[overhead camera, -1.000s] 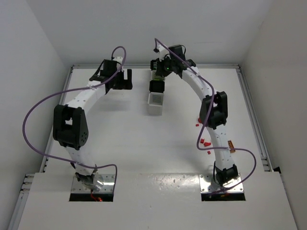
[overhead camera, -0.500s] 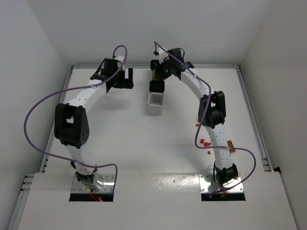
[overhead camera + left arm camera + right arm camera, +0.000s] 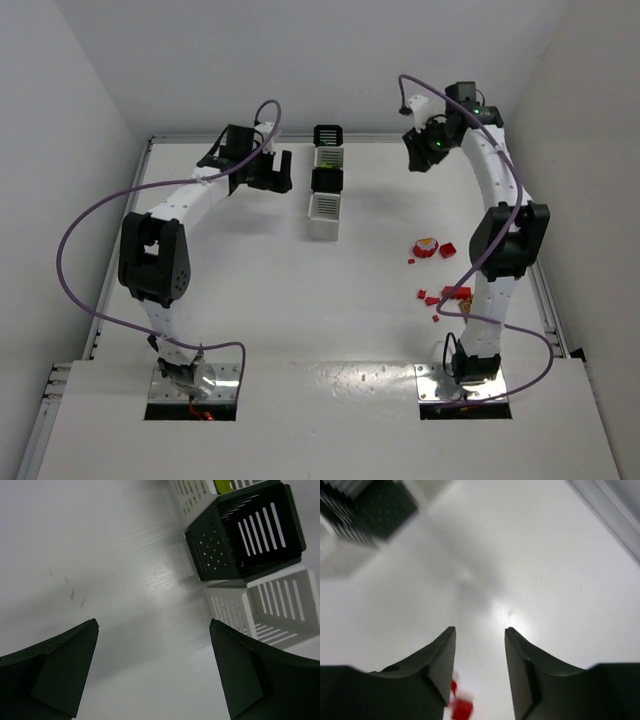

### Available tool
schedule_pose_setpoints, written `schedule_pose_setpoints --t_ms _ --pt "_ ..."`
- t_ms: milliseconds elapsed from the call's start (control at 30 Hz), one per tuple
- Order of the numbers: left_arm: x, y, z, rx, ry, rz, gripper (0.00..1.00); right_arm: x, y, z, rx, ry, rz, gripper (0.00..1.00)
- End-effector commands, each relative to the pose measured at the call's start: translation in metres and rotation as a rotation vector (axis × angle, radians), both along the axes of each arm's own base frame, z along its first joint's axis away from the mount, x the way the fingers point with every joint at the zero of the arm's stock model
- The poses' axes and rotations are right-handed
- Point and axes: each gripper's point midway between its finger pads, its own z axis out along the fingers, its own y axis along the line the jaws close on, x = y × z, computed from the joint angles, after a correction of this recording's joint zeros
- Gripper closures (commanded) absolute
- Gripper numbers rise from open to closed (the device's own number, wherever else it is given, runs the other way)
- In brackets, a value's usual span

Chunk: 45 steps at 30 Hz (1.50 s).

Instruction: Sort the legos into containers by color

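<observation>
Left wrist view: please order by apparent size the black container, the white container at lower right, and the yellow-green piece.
1. Black container and white container: about alike; the white one is cut by the frame, so no ranking.
2. Yellow-green piece: smallest, partly out of frame.

wht table (image 3: 300, 300) w/ edge rails (image 3: 141, 170)

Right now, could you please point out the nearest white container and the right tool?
nearest white container (image 3: 322, 228): top external view, on its near wall.
right tool (image 3: 480, 631): right wrist view, midway between its fingertips.
</observation>
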Motion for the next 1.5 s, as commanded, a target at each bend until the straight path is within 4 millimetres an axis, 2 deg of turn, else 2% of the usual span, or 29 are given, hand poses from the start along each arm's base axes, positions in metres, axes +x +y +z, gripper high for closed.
schedule_pose_setpoints --t_ms 0,67,100,133,167,200,233,267,333,367,433,500,600,833,1000,1133,1233,1333,1367,1433,1467 --pt "-0.001 -0.021 0.019 -0.027 -0.057 -0.100 0.00 -0.090 -0.030 -0.043 -0.145 0.300 0.291 0.51" --pt "0.000 -0.026 0.019 -0.028 -0.059 -0.109 0.00 -0.120 -0.045 -0.062 -0.223 0.414 0.377 0.46" --pt "0.002 -0.027 0.017 -0.035 -0.053 -0.102 0.00 -0.138 -0.052 -0.082 -0.248 0.492 0.420 0.40" --pt "0.006 -0.028 0.016 -0.035 -0.053 -0.102 0.00 -0.146 -0.055 -0.085 -0.264 0.506 0.442 0.37" --pt "0.006 -0.029 0.014 -0.042 -0.037 -0.094 0.00 -0.158 -0.059 -0.098 -0.276 0.535 0.457 0.31" --pt "0.005 -0.029 0.012 -0.053 -0.017 -0.081 0.00 -0.152 -0.061 -0.095 -0.302 0.472 0.455 0.31" --pt "0.009 -0.024 0.015 -0.056 -0.023 -0.059 0.00 -0.153 -0.055 -0.096 -0.311 0.449 0.477 0.31" --pt "0.009 -0.026 0.011 -0.064 -0.001 -0.060 0.00 -0.161 -0.053 -0.104 -0.315 0.453 0.499 0.30" --pt "0.014 -0.013 0.006 -0.085 0.021 -0.010 0.00 -0.157 -0.054 -0.109 -0.335 0.408 0.499 0.28" --pt "0.013 -0.015 0.007 -0.097 0.026 -0.011 0.00 -0.163 -0.055 -0.114 -0.357 0.416 0.520 0.28" --pt "0.016 -0.002 0.006 -0.104 0.039 0.024 0.00 -0.164 -0.059 -0.121 -0.380 0.420 0.527 0.27" --pt "0.015 -0.004 0.001 -0.115 0.054 0.025 0.00 -0.172 -0.063 -0.134 -0.397 0.457 0.557 0.21" --pt "0.016 -0.003 0.001 -0.116 0.056 0.038 0.00 -0.173 -0.067 -0.147 -0.418 0.450 0.572 0.20" --pt "0.019 0.003 0.000 -0.092 0.048 0.068 0.00 -0.163 -0.071 -0.169 -0.454 0.418 0.559 0.20" --pt "0.020 0.007 0.004 -0.074 0.032 0.079 0.00 -0.147 -0.066 -0.177 -0.465 0.364 0.555 0.20" --pt "0.019 0.010 0.004 -0.055 0.023 0.073 0.00 -0.142 -0.064 -0.181 -0.456 0.331 0.529 0.20" --pt "0.017 0.012 0.000 -0.047 0.032 0.081 0.00 -0.143 -0.060 -0.187 -0.456 0.323 0.528 0.26" --pt "0.015 0.012 0.000 -0.047 0.032 0.081 0.00 -0.137 -0.061 -0.187 -0.462 0.306 0.497 0.54" --pt "0.015 0.012 0.000 -0.047 0.032 0.081 0.00 -0.132 -0.060 -0.181 -0.458 0.285 0.468 0.69" --pt "0.013 0.014 0.001 -0.041 0.030 0.088 0.00 -0.118 -0.052 -0.164 -0.425 0.223 0.442 0.83" --pt "0.014 0.019 0.007 -0.038 0.015 0.091 0.00 -0.105 -0.041 -0.143 -0.373 0.180 0.417 0.92"
